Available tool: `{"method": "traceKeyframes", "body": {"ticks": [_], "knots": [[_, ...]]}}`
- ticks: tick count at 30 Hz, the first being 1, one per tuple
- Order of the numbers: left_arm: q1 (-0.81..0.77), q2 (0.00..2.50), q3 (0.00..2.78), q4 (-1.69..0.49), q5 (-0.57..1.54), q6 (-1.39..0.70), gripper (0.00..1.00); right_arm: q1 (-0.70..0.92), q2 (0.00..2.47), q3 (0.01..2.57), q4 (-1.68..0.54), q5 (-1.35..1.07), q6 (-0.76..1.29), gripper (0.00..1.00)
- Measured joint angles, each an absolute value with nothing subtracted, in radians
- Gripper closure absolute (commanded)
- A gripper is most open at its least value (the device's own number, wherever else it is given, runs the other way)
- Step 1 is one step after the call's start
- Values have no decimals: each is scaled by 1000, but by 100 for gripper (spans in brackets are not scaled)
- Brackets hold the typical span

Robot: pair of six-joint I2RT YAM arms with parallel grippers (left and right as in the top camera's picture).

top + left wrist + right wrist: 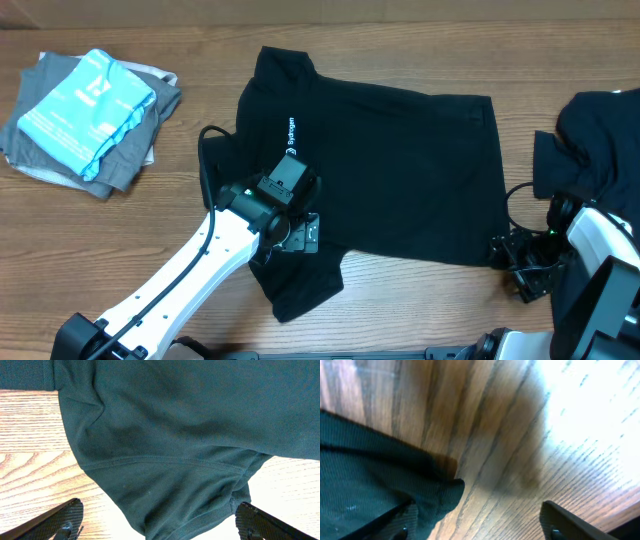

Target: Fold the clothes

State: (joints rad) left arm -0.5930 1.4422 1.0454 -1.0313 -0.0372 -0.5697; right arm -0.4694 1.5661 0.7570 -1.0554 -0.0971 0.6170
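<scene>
A black T-shirt [400,170] of the clothes lies spread flat mid-table, collar to the left, with white lettering [291,135] near the collar. My left gripper [298,232] hovers over the shirt's near sleeve [170,505]. It stands wide open [160,527], with the sleeve lying on the table below the fingers [60,522]. My right gripper [515,258] sits at the shirt's near right hem corner [445,495]. It is open [480,525]; the left finger [395,522] is at the cloth edge and bare wood lies between the jaws. More black clothes [600,140] are heaped at the right.
A folded stack of grey and light-blue garments [90,115] rests at the back left. The wooden table [420,310] shows in front of the shirt. A black cable [515,200] loops by the right arm.
</scene>
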Motion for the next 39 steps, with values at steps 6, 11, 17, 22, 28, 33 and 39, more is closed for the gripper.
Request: {"method": "traceKeyframes", "body": {"ticks": [6, 11, 17, 22, 28, 33, 39], "knots": [[-593, 1442, 1045, -1032, -37, -570, 0, -469, 1566, 757, -1047, -96, 623, 52], [-593, 1442, 1045, -1031, -37, -570, 0, -469, 1566, 757, -1047, -97, 620, 55], [-593, 1442, 1045, -1032, -37, -570, 0, -469, 1566, 757, -1037, -97, 621, 80], [-593, 1442, 1045, -1031, -37, -570, 0, -469, 1566, 757, -1018, -97, 621, 81], [-593, 1442, 1045, -1031, -37, -570, 0, -469, 1566, 756, -992, -97, 621, 66], [-593, 1442, 1045, -1031, -37, -570, 0, -469, 1566, 756, -984, -96, 624, 41], [-593, 1442, 1045, -1031, -37, -570, 0, -469, 1566, 756, -981, -97, 620, 36]]}}
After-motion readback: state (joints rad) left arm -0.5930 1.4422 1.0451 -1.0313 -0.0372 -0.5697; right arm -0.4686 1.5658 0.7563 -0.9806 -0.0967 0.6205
